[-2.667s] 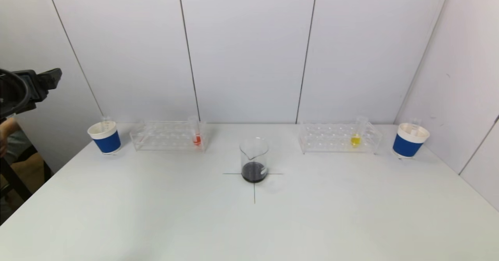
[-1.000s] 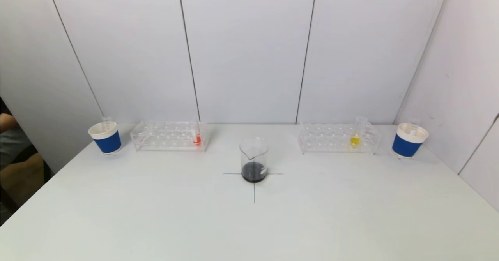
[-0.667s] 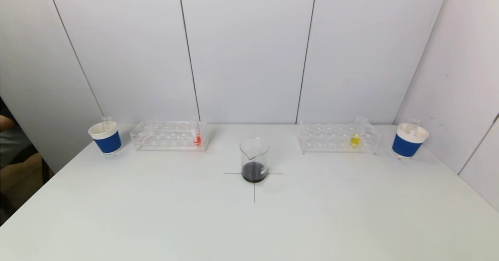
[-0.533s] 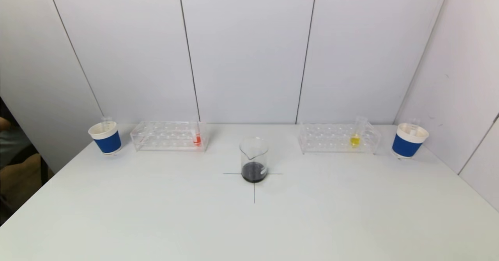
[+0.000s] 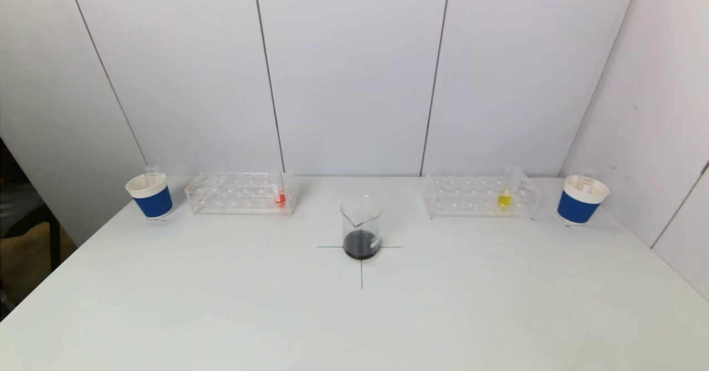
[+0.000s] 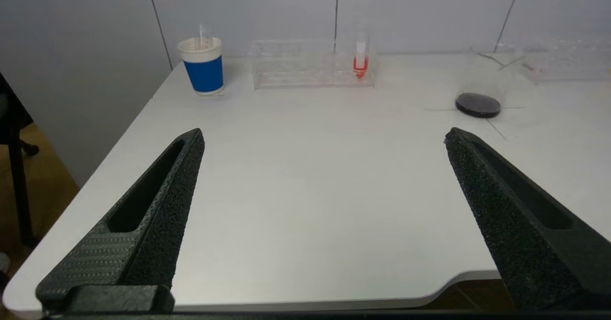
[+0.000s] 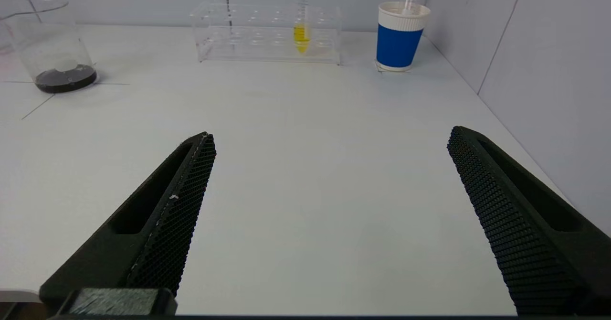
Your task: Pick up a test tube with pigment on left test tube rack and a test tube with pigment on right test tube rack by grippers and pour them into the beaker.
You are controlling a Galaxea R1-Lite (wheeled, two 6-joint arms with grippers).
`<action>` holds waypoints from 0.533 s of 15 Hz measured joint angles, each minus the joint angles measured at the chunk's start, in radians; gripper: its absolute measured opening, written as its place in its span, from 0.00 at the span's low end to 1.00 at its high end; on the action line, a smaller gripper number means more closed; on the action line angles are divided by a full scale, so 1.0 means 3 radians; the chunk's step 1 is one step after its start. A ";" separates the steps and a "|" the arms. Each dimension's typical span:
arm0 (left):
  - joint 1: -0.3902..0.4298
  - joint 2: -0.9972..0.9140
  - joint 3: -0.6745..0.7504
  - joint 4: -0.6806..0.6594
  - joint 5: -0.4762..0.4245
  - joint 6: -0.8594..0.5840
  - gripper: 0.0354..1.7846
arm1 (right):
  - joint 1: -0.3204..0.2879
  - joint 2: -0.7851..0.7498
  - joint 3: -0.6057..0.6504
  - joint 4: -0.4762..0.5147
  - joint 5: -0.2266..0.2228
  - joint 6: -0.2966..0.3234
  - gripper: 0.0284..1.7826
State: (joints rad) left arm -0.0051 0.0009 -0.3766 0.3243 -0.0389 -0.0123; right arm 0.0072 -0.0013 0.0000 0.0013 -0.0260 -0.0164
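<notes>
The dark gear at the far left has gone from my head view. My left claw and right claw hang spread wide, holding nothing, over the near worktop. Red tube and yellow tube stand racked, beaker between them.

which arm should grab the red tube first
Left. The red tube stands in the left rack, on the left gripper's side, and that gripper faces it with jaws wide open. The right gripper faces the yellow tube instead.
</notes>
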 joint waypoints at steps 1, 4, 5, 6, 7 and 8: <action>0.0000 -0.0003 0.0172 -0.0090 0.0001 0.0003 0.99 | 0.0000 0.0000 0.0000 0.0000 0.0000 0.0000 0.99; 0.0001 -0.0003 0.0711 -0.0528 0.0009 0.0096 0.99 | 0.0000 0.0000 0.0000 0.0000 0.0000 0.0001 0.99; 0.0001 -0.0003 0.0889 -0.0722 0.0007 0.0129 0.99 | 0.0000 0.0000 0.0000 0.0000 0.0000 0.0000 0.99; 0.0001 -0.0003 0.1039 -0.0933 0.0007 0.0161 0.99 | 0.0000 0.0000 0.0000 0.0000 -0.0001 0.0000 0.99; 0.0000 -0.0003 0.1145 -0.1090 0.0007 0.0203 0.99 | 0.0000 0.0000 0.0000 -0.0001 0.0000 0.0001 0.99; 0.0001 -0.0003 0.1201 -0.1100 0.0011 0.0219 0.99 | 0.0000 0.0000 0.0000 0.0000 0.0000 0.0000 0.99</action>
State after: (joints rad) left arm -0.0047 0.0000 -0.0162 -0.0057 -0.0355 0.0534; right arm 0.0072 -0.0013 0.0000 0.0013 -0.0260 -0.0164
